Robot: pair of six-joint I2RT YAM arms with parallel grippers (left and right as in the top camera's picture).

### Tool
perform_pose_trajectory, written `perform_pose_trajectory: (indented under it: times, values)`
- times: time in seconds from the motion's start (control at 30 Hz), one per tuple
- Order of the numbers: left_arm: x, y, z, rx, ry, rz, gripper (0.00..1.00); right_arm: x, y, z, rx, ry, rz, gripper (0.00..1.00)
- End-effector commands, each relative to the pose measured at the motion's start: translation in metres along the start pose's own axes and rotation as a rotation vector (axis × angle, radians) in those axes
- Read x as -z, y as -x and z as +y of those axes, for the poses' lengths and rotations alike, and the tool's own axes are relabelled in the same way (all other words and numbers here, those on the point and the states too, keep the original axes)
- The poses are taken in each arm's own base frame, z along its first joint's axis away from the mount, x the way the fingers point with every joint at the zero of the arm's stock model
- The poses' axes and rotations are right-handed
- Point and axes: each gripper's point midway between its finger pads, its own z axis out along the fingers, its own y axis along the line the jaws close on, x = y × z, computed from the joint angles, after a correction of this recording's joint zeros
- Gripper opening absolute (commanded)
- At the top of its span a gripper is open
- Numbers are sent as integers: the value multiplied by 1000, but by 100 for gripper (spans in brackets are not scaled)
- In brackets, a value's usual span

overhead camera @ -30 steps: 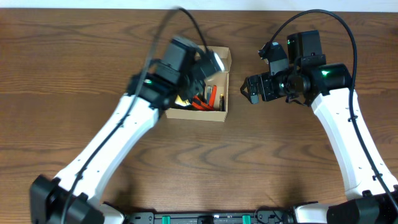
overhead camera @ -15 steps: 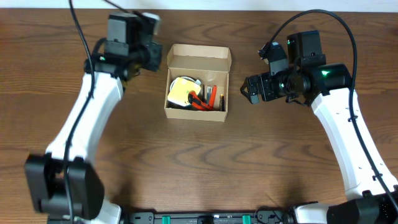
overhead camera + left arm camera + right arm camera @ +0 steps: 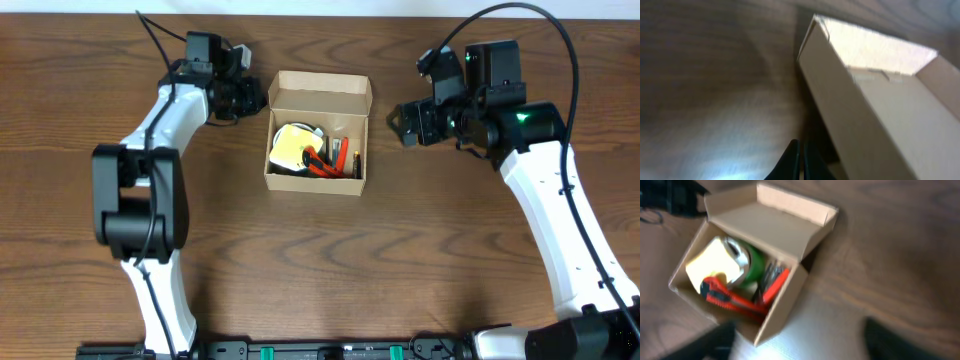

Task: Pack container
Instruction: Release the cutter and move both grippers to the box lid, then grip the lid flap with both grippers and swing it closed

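The container (image 3: 315, 181) is a tan cardboard box at the table's back middle, with its lid flap (image 3: 322, 91) open toward the far side. Inside lie a yellow item (image 3: 289, 149), a green tape roll (image 3: 754, 260) and red cutters (image 3: 326, 161). My left gripper (image 3: 256, 100) is shut and empty, low on the table just left of the box's back left corner. In the left wrist view its fingers (image 3: 801, 159) lie beside the box wall (image 3: 860, 125). My right gripper (image 3: 398, 124) is open and empty, right of the box. In the right wrist view its jaws (image 3: 800, 345) are spread wide and the box (image 3: 777, 312) lies ahead.
The wooden table (image 3: 330, 260) stretches around the box. Black cables (image 3: 520, 20) arc over the back right. The left arm's white links (image 3: 150, 200) run down the left side.
My left arm has swung off the box to the left and back, and its gripper now sits beside the box's back left corner. My right gripper has shifted slightly toward the back.
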Motion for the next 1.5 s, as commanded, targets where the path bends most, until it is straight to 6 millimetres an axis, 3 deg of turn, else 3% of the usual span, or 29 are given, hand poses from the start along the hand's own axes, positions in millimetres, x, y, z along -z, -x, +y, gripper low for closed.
perform_pose_trajectory:
  times: [0.0, 0.3, 0.47, 0.6, 0.83, 1.07, 1.27, 1.47]
  values:
    - [-4, 16, -17, 21, -93, 0, 5, -32, -9, -23, -117, -68, 43, 1]
    - [-7, 22, -16, 18, -96, -10, 6, -140, -38, -70, -423, 24, 128, 1]
    - [-7, 21, -16, 22, -94, -4, 6, -182, -47, -68, -517, 148, 132, 1]
    - [-9, 19, -14, 42, -92, 5, 6, -201, -45, -64, -574, 215, 110, 1]
    - [-13, 14, -12, 59, -92, 21, 6, -221, -47, -44, -615, 296, 122, 1]
    - [-12, 12, -20, 61, -140, 36, 6, -224, -33, -29, -600, 342, 82, 1]
    - [-6, 16, -29, 55, -214, 32, 6, -215, -13, -13, -551, 473, 28, 1]
    - [13, 28, -36, 47, -291, 4, 6, -199, 5, -7, -496, 600, -31, 1]
